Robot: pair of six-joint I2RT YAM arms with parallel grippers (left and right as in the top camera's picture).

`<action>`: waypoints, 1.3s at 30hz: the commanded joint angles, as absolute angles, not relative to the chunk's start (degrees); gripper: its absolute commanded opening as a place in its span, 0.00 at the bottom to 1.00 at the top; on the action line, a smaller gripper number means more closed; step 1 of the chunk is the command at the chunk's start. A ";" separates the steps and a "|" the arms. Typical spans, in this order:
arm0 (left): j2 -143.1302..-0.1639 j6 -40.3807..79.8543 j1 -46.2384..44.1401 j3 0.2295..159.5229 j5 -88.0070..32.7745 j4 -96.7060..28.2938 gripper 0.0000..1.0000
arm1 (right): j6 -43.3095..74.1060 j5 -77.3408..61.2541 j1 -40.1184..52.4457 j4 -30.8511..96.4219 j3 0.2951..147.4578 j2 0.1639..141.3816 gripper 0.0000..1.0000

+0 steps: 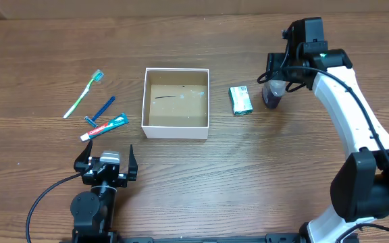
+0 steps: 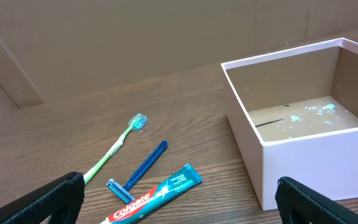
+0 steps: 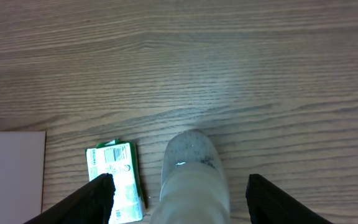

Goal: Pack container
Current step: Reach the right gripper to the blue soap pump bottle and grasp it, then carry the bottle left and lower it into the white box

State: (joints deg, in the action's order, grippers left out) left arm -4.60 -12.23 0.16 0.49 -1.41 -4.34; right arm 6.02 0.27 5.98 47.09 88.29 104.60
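Where the overhead view looks down, the container (image 1: 177, 131) is found centrally, mouth up and square (so no long axis is shown); the left claw (image 1: 107, 160) is spread wide, empty, near its front-left corner. From the left wrist it is seen ahead-right. From the right wrist, the right claw (image 3: 180, 186) is closing astride a bottle (image 3: 194, 168), untouched, the container's edge at far left.

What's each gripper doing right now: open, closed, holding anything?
Left gripper: open, holding nothing.
Right gripper: partly open and closing, one finger on either side of the small bottle, not clamped on it.
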 commanded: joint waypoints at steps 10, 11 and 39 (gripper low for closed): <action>-4.16 -12.71 0.73 0.27 -1.06 -4.43 1.00 | 6.00 0.60 5.37 45.56 89.65 106.50 0.23; -4.16 -12.71 0.73 0.27 -1.06 -4.43 1.00 | 6.00 0.60 5.37 45.71 89.65 106.50 0.18; -4.16 -12.71 0.73 0.27 -1.06 -4.43 1.00 | 21.71 2.33 22.90 68.82 126.30 105.49 0.08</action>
State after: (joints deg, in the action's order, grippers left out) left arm -4.60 -12.23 0.16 0.49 -1.41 -4.34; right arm 14.85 0.99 18.87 70.08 124.03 107.31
